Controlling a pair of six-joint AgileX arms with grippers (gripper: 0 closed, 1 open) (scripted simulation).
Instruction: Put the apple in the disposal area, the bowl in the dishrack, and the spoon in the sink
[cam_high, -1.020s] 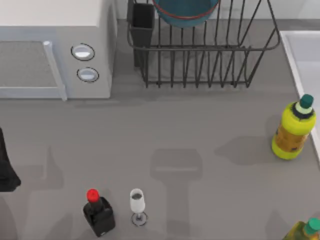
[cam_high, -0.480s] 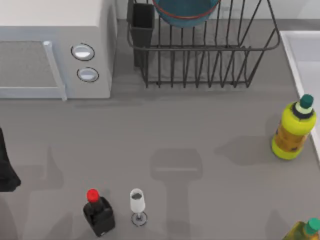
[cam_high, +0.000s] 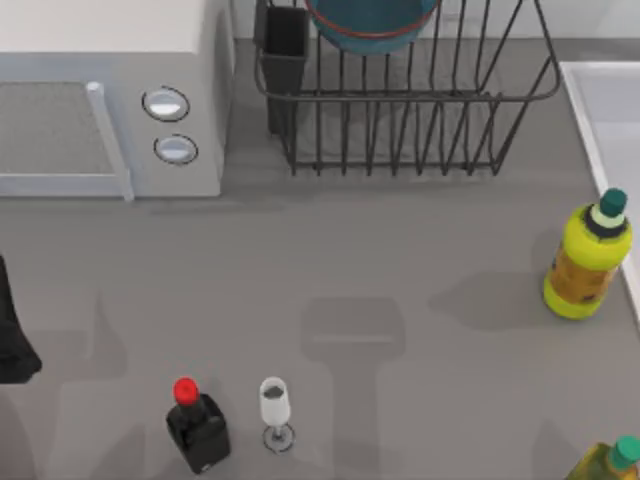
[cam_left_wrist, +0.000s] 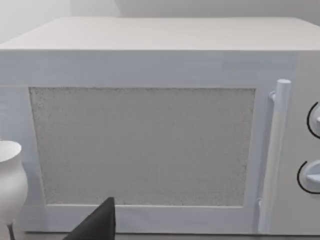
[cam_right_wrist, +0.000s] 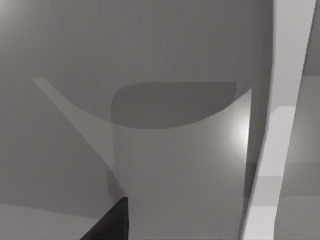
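Top view: the bowl (cam_high: 372, 24) sits inside the dishrack (cam_high: 405, 95) at the back of the tabletop (cam_high: 330, 260), its blue body and reddish rim showing behind the upright black bars. The rack's dark utensil cup (cam_high: 285, 50) stands at its left front corner, next to the white microwave-like box (cam_high: 110, 95), which occupies the back left and carries 2 round knobs (cam_high: 166, 103) on its front face.

The sink (cam_high: 610, 110) lies along the right edge of the tabletop; its pale raised rim and part of the basin are visible. A yellow bottle with a green cap (cam_high: 588, 258) stands just beside that rim, toward the front. A 2nd bottle of similar colouring (cam_high: 612, 462) is partly visible at the front right corner.

At the front left, a black bottle with a red cap (cam_high: 196, 424) and a small clear wine glass (cam_high: 275, 410) stand just beside each other, not touching.

Left arm (cam_high: 12, 335): a dark part of it is at the left edge of the tabletop. The left wrist view faces the microwave-like box door, with a pale rounded vessel (cam_left_wrist: 10, 185) at the edge. State of the left pincer: cannot tell.

Right wrist view: pale grey surfaces and a light raised edge. State of the right pincer: cannot tell.
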